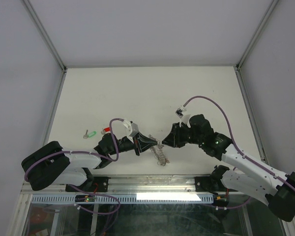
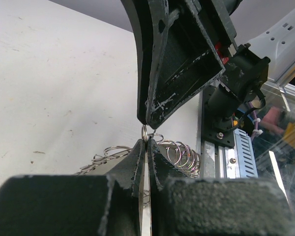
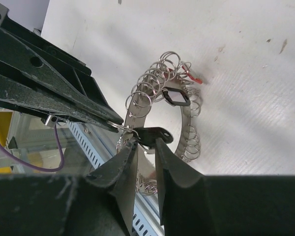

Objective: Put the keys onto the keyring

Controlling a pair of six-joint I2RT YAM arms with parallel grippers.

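The keyring [image 3: 136, 105], a flat grey band fringed with small wire loops, hangs from my left gripper above the table; it also shows as the keyring [image 1: 160, 153] and its loops [image 2: 183, 155]. My left gripper [image 2: 146, 141] is shut on one small loop [image 2: 145, 132] at the keyring's rim, lifting it. My right gripper [image 3: 146, 145] is part open around a black-headed key [image 3: 156, 133], its tip against that loop. The two grippers meet tip to tip, left gripper [image 1: 148, 142] and right gripper [image 1: 166, 139]. Another black-headed key [image 3: 176, 97] hangs on the keyring. A green key [image 1: 91, 133] and a red key [image 1: 106, 130] lie left.
A metal rail [image 1: 152, 183] runs along the table's front edge just in front of the keyring. A small red piece [image 3: 192, 77] shows by the keyring's front end. Side frame posts [image 1: 46, 42] bound the white table [image 1: 152, 93].
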